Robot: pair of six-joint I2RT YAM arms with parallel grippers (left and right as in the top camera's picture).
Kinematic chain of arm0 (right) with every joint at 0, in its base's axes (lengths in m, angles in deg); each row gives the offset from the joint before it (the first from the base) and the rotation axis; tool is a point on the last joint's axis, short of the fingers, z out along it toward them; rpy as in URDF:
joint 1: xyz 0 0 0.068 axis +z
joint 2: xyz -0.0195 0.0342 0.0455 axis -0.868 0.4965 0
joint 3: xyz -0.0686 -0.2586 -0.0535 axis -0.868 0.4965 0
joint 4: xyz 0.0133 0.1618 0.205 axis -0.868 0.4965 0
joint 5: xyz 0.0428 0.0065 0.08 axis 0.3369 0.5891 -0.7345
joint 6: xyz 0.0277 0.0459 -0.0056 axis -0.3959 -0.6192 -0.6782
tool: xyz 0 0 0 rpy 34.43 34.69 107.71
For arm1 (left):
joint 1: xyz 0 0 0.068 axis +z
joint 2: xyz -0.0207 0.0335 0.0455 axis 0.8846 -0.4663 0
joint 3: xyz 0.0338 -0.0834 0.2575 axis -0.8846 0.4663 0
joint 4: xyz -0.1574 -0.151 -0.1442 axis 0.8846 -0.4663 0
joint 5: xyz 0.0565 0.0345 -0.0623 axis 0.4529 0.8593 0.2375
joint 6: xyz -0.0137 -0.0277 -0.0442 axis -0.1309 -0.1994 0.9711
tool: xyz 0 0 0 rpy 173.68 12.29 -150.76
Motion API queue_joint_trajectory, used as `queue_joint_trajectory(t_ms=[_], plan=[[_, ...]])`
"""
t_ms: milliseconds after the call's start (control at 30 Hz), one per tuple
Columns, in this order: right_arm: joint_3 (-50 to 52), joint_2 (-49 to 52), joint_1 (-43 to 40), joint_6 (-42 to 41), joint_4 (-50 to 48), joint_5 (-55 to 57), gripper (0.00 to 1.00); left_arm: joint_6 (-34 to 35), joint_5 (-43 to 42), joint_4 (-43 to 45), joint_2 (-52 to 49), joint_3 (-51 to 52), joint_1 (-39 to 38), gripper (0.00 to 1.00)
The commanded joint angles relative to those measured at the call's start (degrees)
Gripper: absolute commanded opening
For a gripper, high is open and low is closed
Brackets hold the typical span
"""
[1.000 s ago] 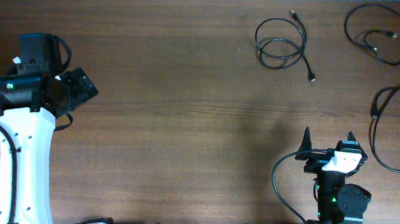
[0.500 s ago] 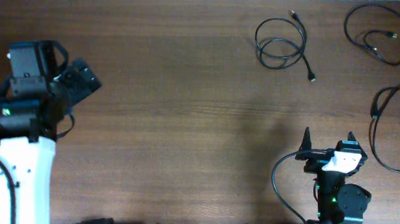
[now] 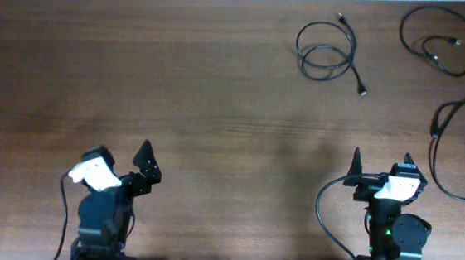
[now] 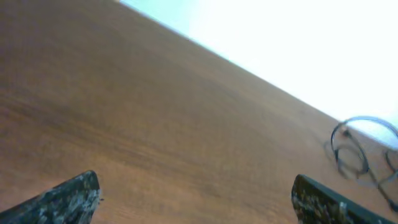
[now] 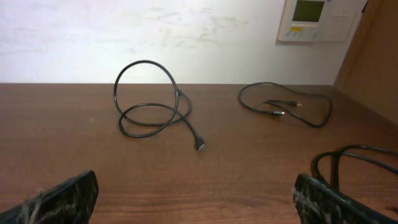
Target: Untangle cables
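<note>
Black cables [image 3: 325, 57] lie near the far right corner of the brown, wood-grained desk [image 3: 218, 96], beyond whose far edge stand a white wall [image 5: 186, 37] and a seemingly cream panel [image 5: 314, 18] with greenish screen.

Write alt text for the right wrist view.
Three black cables lie apart on a brown table: a coiled cable centre left, a looped cable farther right, a third cable cut off at the right edge. The right tool, open and empty, frames the bottom corners.
</note>
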Motion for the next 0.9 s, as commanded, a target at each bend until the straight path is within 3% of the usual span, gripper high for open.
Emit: queue_joint_trajectory(t_ms=[0,233,400,600,867], plan=[[0.3,-0.4,-0.5,0.2,0.3,0.5,0.99,-0.3,1.0,0.5,6.9,3.1,1.7,0.99],[0.3,-0.4,-0.5,0.2,0.4,0.5,0.99,-0.4,4.0,1.6,13.3,3.5,4.4,0.99],[0.3,-0.4,-0.5,0.2,0.3,0.5,0.99,-15.1,-6.8,9.0,15.8,4.2,10.2,0.99],[0.3,-0.4,-0.5,0.2,0.4,0.5,0.99,-17.6,-7.4,14.5,15.8,8.5,11.1,0.99],[0.3,-0.4,-0.5,0.2,0.4,0.5,0.99,-23.1,-9.1,6.3,15.8,10.4,11.0,0.99]])
